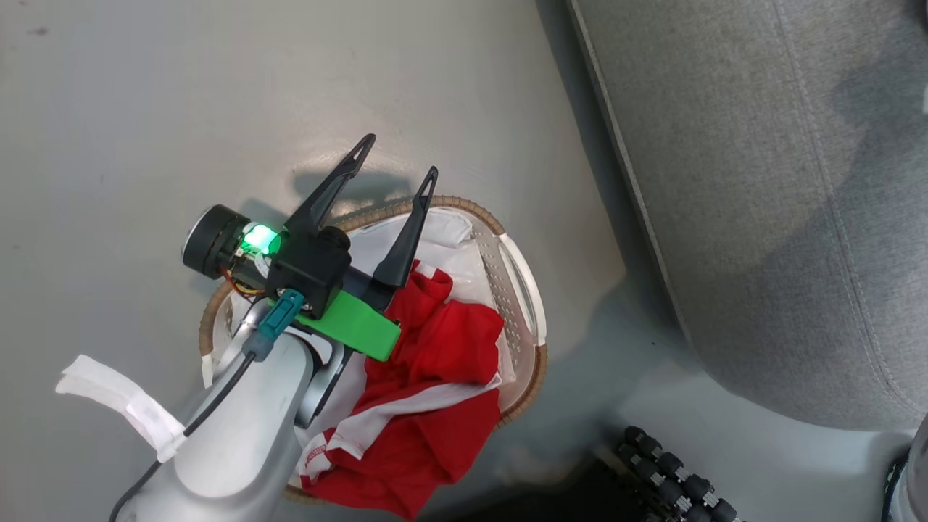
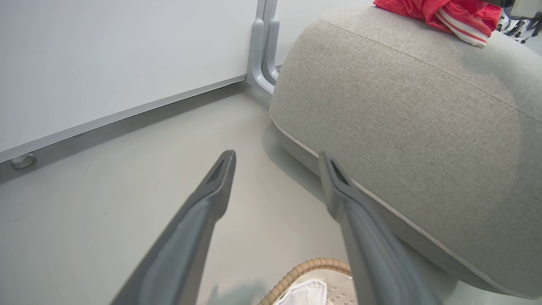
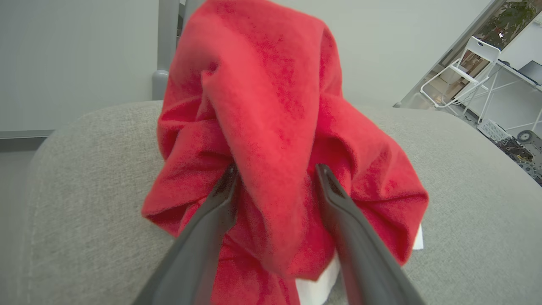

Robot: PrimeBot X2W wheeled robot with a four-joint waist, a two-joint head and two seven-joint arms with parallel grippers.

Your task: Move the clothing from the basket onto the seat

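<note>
Clothing (image 1: 428, 362) in basket (image 1: 533, 304), left of seat (image 1: 783, 181)

Silver forearm (image 1: 239, 428), green bracket (image 1: 357, 328), black tapered fingers (image 1: 409, 235).

Bare floor (image 1: 145, 109) lies open left of and beyond the basket (image 1: 464, 204); the left claw (image 1: 400, 155) and its forearm overhang the basket's left half; the clothing (image 1: 442, 341) on its right is reachable from above; the seat (image 1: 761, 181) walls the right side; a heaped red garment (image 3: 262, 84) bulks between the right claw's (image 3: 277, 168) spread fingers.
</note>
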